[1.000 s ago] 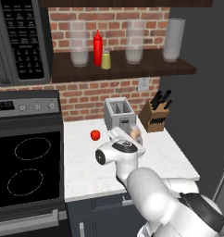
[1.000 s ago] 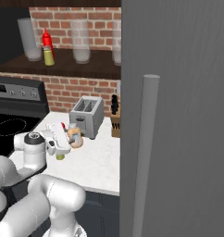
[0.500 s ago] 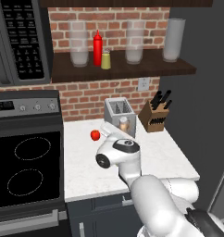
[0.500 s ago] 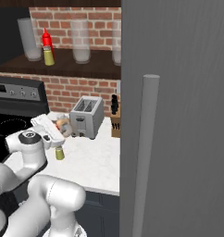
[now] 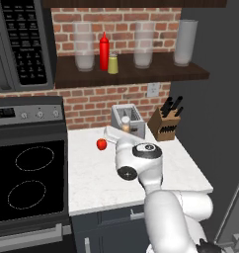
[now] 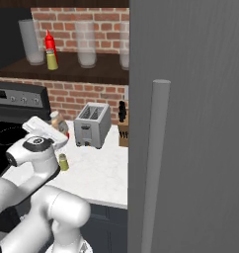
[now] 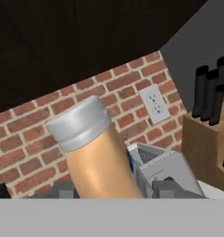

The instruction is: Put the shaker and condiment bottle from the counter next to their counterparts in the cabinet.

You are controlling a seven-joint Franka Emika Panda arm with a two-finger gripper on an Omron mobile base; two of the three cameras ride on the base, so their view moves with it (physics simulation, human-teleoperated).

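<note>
Gripper (image 7: 115,192) is clamped on the condiment bottle (image 7: 97,155), which is held above the counter (image 5: 92,173) in front of the toaster (image 5: 127,120), ready for carrying to the cabinet (image 5: 131,74).

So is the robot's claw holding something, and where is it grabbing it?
Yes, the claw holds the tan condiment bottle by its lower body, with the cap end sticking out free.

Toaster (image 5: 128,118) and knife block (image 5: 164,126) crowd the counter's back — open marble (image 5: 92,173) in front.
</note>
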